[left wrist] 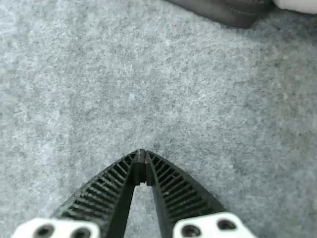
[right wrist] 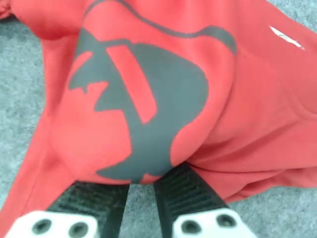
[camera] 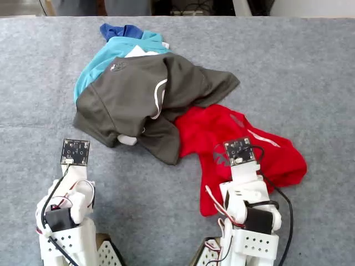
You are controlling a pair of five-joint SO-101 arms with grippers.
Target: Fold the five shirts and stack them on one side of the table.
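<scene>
Five shirts are to be folded, and none is seen folded yet. One of them, the red shirt (camera: 266,149), lies at the side of the heap, in the near right part of the table (camera: 310,66). It is spread with its long axis roughly along the near edge, and its left end touches the dark grey shirt (camera: 133,100).

The right arm (camera: 244,188) stands directly over it. In the right wrist view the printed red cloth bulges just in front of the jaws. These are closed, but whether on the cloth or on nothing cannot be told, because their tips are hidden.

The left arm (camera: 72,205) is placed toward the near left corner, with its jaws closed on nothing above bare table. The red shirt is therefore judged to be the right arm's work.

Toward the far edge the grey shirt covers a turquoise shirt (camera: 105,55) and a dark blue shirt (camera: 119,30). The felt-like surface may be expected to hold cloth against sliding. Free room for a stack is left along both side edges.
</scene>
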